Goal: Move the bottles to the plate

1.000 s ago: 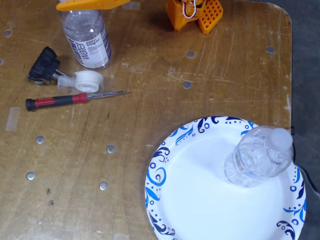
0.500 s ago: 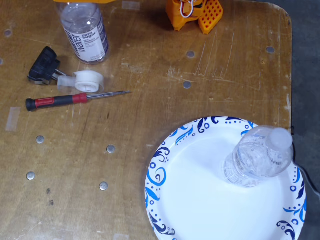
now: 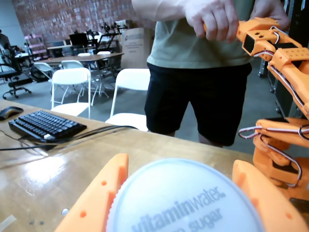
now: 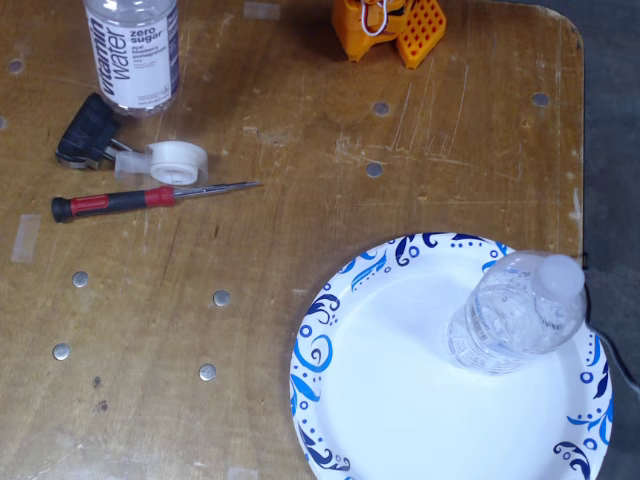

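Observation:
In the wrist view my gripper [image 3: 179, 162] has its two orange fingers [image 3: 104, 193] pressed against both sides of the labelled bottle's white cap [image 3: 183, 198], printed "vitaminwater zero sugar"; no gap shows on either side. In the fixed view that labelled bottle [image 4: 132, 55] stands at the top left of the table, its top cut off by the frame edge, and the gripper is out of view. The plain ribbed bottle [image 4: 515, 315] stands on the right part of the white plate [image 4: 390, 400] with blue swirls at the lower right.
A clear tape roll [image 4: 175, 160], a black object [image 4: 85, 135] and a red-handled screwdriver [image 4: 140, 198] lie below the labelled bottle. An orange arm base [image 4: 388, 25] sits at the top edge. A person holds a second orange arm [image 3: 285, 96]; a keyboard [image 3: 46, 124] lies on the left.

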